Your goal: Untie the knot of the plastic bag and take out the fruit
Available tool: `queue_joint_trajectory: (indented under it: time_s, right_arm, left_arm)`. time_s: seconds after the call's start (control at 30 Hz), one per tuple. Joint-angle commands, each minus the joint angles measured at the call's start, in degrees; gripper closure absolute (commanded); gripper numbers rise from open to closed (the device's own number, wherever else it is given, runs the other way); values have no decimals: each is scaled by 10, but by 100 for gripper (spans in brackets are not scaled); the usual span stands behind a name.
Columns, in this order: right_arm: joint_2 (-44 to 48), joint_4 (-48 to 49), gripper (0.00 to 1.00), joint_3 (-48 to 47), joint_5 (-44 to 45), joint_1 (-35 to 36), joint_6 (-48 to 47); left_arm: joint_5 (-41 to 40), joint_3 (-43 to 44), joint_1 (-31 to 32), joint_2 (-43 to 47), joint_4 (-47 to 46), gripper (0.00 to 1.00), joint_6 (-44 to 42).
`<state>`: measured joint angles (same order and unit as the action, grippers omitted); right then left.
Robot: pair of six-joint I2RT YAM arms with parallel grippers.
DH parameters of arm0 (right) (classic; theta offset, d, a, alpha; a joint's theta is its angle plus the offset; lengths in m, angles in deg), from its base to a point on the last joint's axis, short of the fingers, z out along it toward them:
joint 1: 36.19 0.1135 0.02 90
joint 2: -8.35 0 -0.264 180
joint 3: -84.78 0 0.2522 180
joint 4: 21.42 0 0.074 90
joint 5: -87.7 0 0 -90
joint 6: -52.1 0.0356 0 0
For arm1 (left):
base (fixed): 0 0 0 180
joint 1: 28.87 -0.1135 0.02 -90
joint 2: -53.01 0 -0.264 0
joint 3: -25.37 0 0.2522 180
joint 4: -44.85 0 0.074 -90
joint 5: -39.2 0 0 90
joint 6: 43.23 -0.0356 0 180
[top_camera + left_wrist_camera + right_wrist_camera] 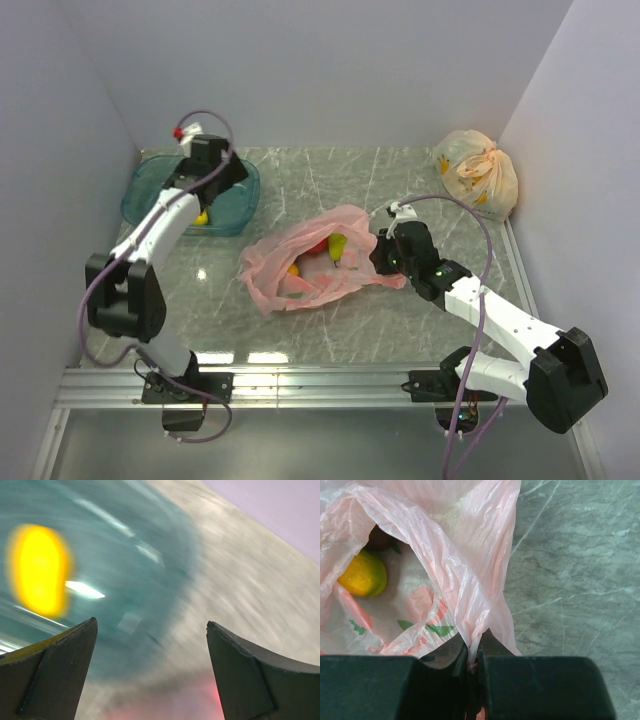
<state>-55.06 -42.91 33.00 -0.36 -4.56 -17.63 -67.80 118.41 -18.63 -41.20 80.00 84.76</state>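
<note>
Closest to the lens in the right wrist view, the right jaws are pressed together, their black fingers (395,685) pinching a fold at the rim of the plastic bag (470,580). From there the pink film rises in a crinkled ridge, and the mouth gapes to its left. Inside lie a yellow-green fruit (362,575) and, just behind it, something dark and round that is mostly hidden by the film. The bag's inner wall carries a red and green print.

Only the overhead camera shows the whole layout. The bag sits near the middle of the grey marbled worktop (400,180) with its opening facing up, and a red fruit (317,243) lies next to the yellow-green one. An orange-yellow fruit (293,269) lies lower left of them. The right arm reaches in from the near right to the bag's right edge. At the far left stands a teal see-through tub (240,200) with the left arm stretched over it. A pale yellow bag (478,172), knotted, sits in the far right corner, well apart from everything else.

The left wrist view is heavily smeared, yet it settles what the overhead view cannot. The left jaws stand wide apart with nothing between their dark fingers (55,675). A yellow oblong fruit (37,570) lies in the tub beyond them.
</note>
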Motion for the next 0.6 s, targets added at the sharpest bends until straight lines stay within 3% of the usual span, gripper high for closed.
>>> queue_joint_trajectory:
  time_s: [0.0,0.07,0.23,0.4,0.57]
  right_arm:
    - [1,15,94,-17,27,3,-8]
    - [-3,10,100,-28,37,2,-6]
    - [-8,12,100,-36,31,3,4]
    - [-7,17,100,-34,25,3,8]
    - [-5,13,100,-34,21,3,10]
  left_arm:
    - [0,-24,114,78,1,5,-26]
    - [5,-33,157,103,14,5,-22]
    - [29,-67,280,130,40,8,28]
    - [37,-117,390,123,-6,12,38]
    - [36,-126,413,41,-39,16,29]
